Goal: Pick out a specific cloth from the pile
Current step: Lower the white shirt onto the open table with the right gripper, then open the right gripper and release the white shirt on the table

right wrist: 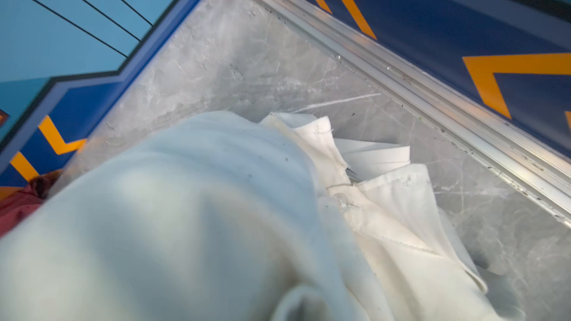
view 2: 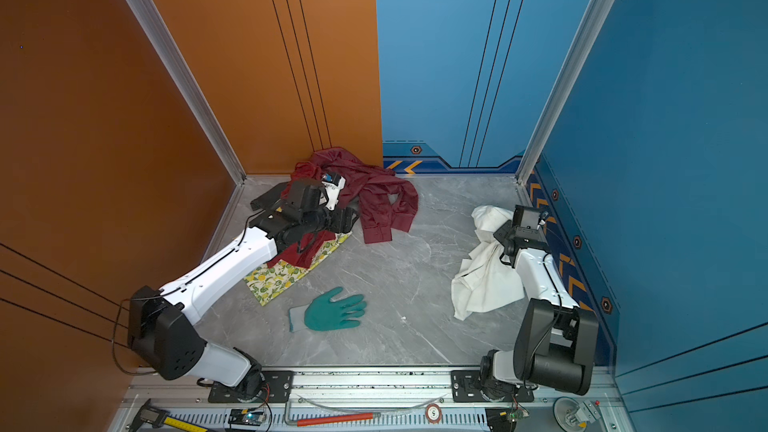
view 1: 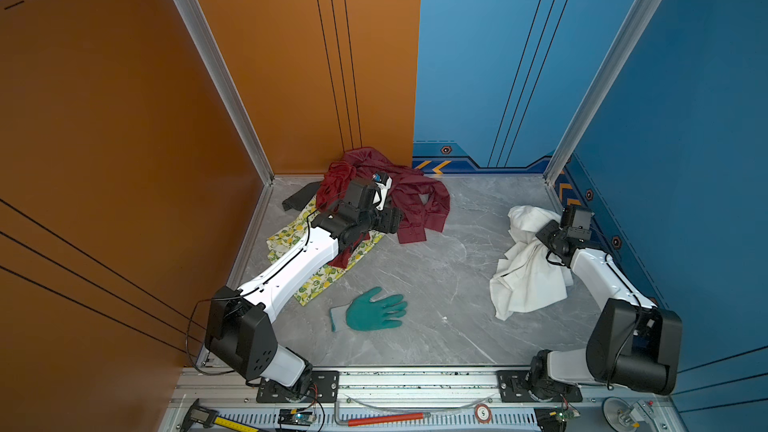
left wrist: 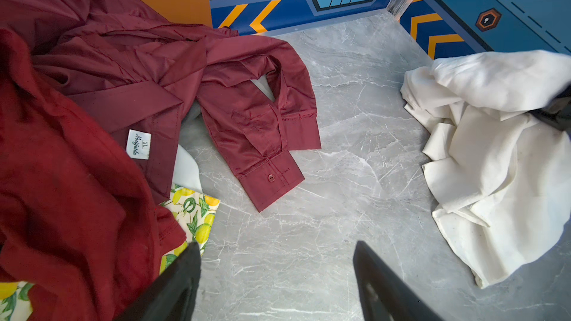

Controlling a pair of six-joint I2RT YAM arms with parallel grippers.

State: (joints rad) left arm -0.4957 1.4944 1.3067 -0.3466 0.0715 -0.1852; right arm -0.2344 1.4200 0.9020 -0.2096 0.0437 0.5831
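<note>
Far right on the tabletop (view 1: 436, 284), well apart from the pile (view 1: 409, 197): the cloth (view 1: 525, 276) gathered up at right gripper (view 1: 543, 238), fingers pinching a fold; left gripper (left wrist: 278, 251) fingers spread, empty. Judgement: lower gently, then release.

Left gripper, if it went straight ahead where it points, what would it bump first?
The left gripper would probably meet bare table first, between the shirt cuff and the cloth; depth is unclear.

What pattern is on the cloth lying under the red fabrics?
The printed cloth bears yellow lemons with green leaves on white, clearest in the left wrist view.
</note>
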